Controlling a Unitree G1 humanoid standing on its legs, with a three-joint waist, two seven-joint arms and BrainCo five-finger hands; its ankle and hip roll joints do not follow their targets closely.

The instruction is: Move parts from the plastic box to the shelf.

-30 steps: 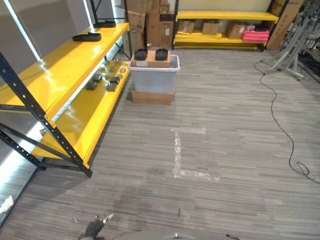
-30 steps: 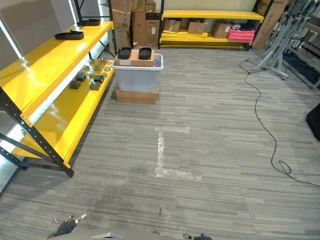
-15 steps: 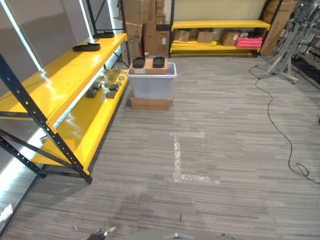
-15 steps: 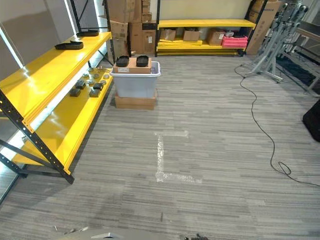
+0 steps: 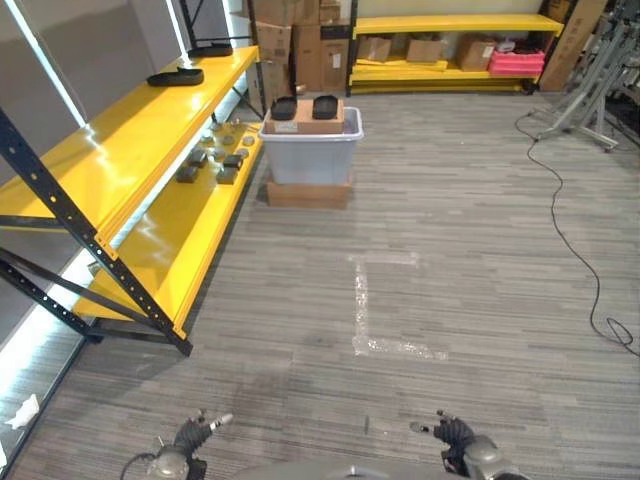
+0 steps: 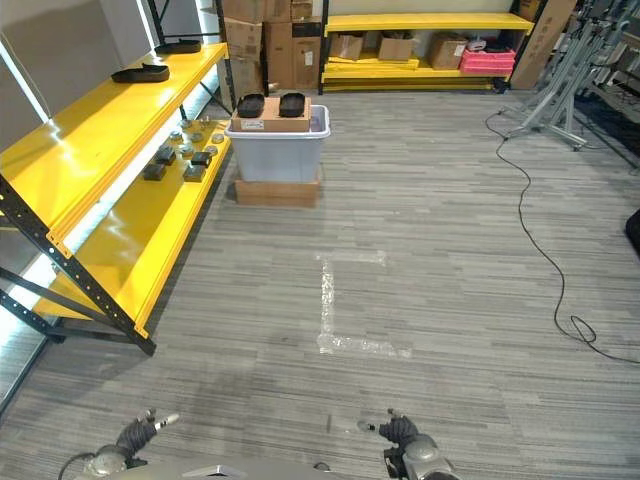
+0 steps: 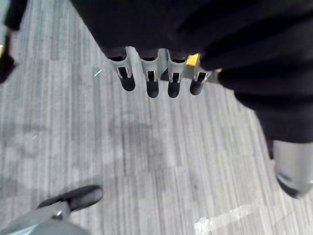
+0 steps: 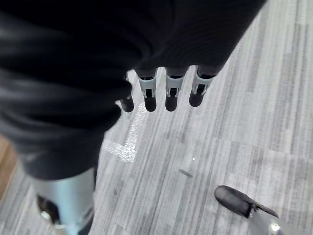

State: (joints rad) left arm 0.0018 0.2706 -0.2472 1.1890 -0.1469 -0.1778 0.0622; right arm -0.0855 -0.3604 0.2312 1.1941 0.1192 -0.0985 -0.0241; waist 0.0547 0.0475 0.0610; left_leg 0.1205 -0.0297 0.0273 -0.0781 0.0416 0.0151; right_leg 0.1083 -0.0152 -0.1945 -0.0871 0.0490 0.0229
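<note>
Floor [image 5: 450, 250] grey planks, yellow shelf [image 5: 130, 140] left; both hands [image 7: 156, 78] [image 8: 166, 88] relaxed, empty.

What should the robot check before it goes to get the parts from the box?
1. Left hand empty, fingers straight: ok.
2. Right hand empty, fingers straight: ok.
3. Plastic box within reach: not ok, it stands far ahead across the floor, on a flat cardboard box.
4. Parts ready to take: cannot tell; a carton with two black parts on it covers the top of the box.
5. Room on the yellow shelf: ok, bare stretches beside the small parts on the lower level.
6. Path: ok, the black cable lies off to the right.
</note>
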